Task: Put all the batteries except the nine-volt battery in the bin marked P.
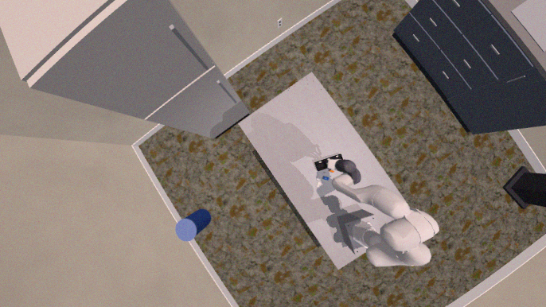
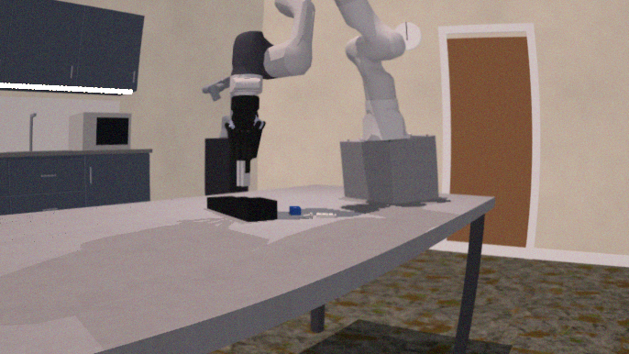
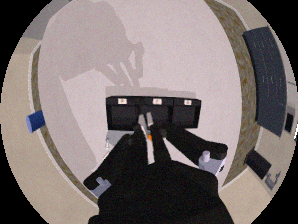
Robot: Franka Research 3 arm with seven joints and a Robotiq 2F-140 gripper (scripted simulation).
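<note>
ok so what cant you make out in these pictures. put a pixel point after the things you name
- Letters on the three white bin labels (image 3: 122,101) (image 3: 157,101) (image 3: 188,102): too small and blurred in the wrist view.
- Whether anything lies between the tips of the gripper (image 2: 243,185) (image 3: 146,119): too small in the exterior view.
- What the orange thing (image 1: 331,171) (image 3: 149,137) is: a few pixels in the top view, partly behind the fingers in the wrist view.
- Inside of the black bins (image 2: 243,208): hidden by their walls in the exterior view.

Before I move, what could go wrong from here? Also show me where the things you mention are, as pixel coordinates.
Lowering the end effector (image 2: 243,186) (image 3: 146,119) might clip a wall of the black bins (image 1: 318,168) (image 2: 263,211) (image 3: 172,102). Backing away low could brush the orange item (image 1: 331,171) (image 3: 149,136). The bin labels (image 3: 157,101) are unreadable here, so a battery could land in the wrong one.
</note>
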